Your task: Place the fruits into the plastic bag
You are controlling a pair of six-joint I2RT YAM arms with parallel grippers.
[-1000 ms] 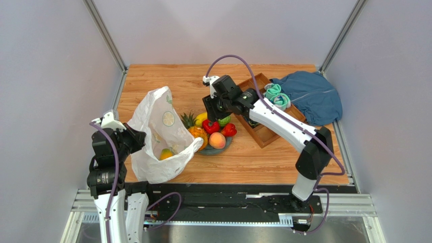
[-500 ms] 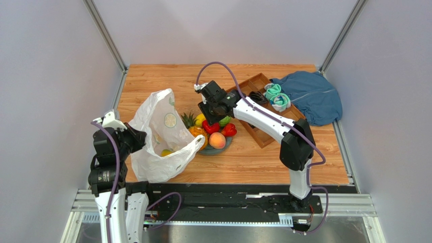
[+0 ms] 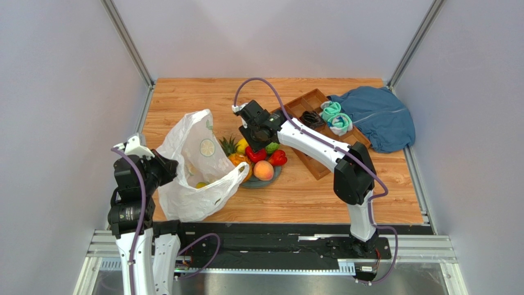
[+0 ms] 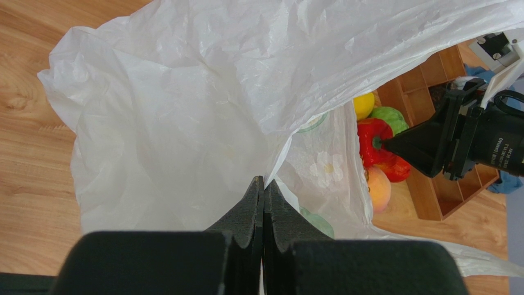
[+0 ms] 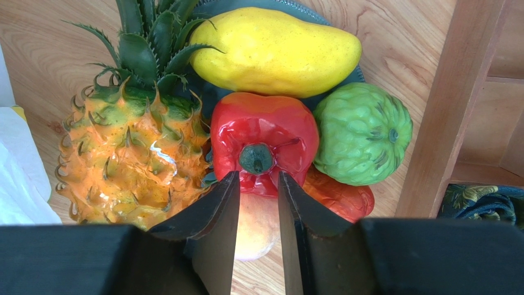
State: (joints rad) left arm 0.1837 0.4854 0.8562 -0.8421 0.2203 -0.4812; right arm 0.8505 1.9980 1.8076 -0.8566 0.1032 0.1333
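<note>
The white plastic bag stands open at the left; a yellow fruit lies inside. My left gripper is shut on the bag's edge and holds it up. The other fruits sit on a grey plate: pineapple, yellow mango, green fruit, red fruit, a second red one and a peach. My right gripper is open by a narrow gap, its tips right over the red fruit's green stem. It also shows in the top view.
A wooden tray lies right of the plate, with black socks and teal socks in it. A blue cloth lies at the back right. The tray's wall is close to the green fruit.
My right gripper has moved down over the fruits. The left gripper has kept hold of the bag.
</note>
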